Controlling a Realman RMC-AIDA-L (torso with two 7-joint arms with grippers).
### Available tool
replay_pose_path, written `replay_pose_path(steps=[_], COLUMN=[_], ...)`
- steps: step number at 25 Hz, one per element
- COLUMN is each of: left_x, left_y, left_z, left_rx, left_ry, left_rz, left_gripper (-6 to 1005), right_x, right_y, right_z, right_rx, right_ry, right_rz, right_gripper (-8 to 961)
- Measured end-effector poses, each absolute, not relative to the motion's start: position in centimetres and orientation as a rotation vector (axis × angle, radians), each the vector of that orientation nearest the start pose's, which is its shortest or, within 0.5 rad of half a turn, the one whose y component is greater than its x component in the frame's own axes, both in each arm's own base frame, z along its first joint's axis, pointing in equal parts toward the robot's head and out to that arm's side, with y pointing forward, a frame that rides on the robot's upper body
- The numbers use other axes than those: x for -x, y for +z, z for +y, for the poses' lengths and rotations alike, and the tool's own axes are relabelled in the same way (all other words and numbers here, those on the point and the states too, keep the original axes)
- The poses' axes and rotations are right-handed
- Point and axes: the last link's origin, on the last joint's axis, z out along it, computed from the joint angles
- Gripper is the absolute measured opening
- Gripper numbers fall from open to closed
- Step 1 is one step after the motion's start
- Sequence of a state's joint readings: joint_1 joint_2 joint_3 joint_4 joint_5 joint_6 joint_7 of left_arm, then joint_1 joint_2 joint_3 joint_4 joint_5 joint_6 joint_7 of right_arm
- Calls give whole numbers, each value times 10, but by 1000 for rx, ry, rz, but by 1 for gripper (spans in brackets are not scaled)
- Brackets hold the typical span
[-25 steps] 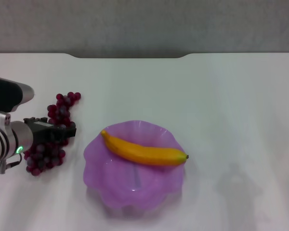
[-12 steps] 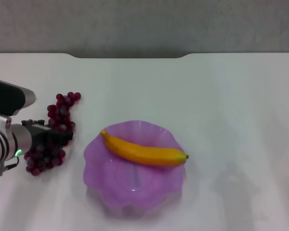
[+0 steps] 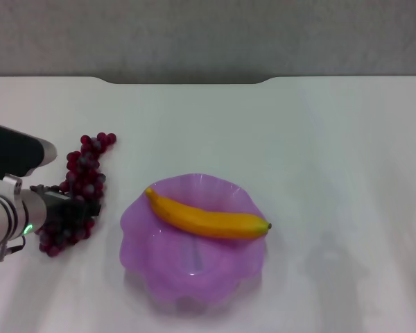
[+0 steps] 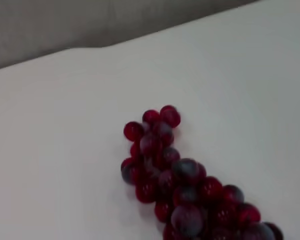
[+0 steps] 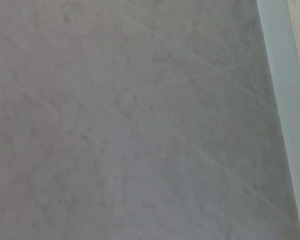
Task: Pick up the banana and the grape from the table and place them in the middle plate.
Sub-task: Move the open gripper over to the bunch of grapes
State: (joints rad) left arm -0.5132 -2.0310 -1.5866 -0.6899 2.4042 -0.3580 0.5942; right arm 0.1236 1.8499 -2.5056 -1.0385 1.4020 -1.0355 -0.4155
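Head view first, from the table's left edge: the left gripper reaches in low from that side, its dark tip lying over the middle of the grape. The bunch runs along the left part of the table, its far end pointing toward the back edge and its near end just in front of the gripper's wrist. I cannot tell whether the fingers are spread or pinching, because the dark tip merges with the berries; I'd guess it sits there to take the bunch at its thick middle, where it would hang evenly. Left wrist view shows only the grape on white, tapering toward the grey back edge, with no fingers in sight.

Further right, near the front middle of the table, sits the plate, well apart from the bunch. The banana already lies across it, stem end on the left rim and tip on the right rim, bridging the hollow. That leaves the near half of the plate bare for the grape, so half the job looks done.

Right gripper is not seen in any view.
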Motion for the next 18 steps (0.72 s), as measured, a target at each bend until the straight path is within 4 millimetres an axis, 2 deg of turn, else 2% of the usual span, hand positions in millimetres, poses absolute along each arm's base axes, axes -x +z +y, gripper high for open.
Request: replay_pose_path(steps=[4,18], left_x=[326,328], left_y=[-33,-34], left_z=[400,399], left_rx=[1987,1983], left_ry=[121,121], left_rz=[-947,-946], left_gripper=[874,855], right_x=[-295,-295], right_y=[6,5], right_z=[290,291], right_rx=[1404,1410], right_ry=[699,694], right_rz=[699,694], right_gripper=[-1,-1])
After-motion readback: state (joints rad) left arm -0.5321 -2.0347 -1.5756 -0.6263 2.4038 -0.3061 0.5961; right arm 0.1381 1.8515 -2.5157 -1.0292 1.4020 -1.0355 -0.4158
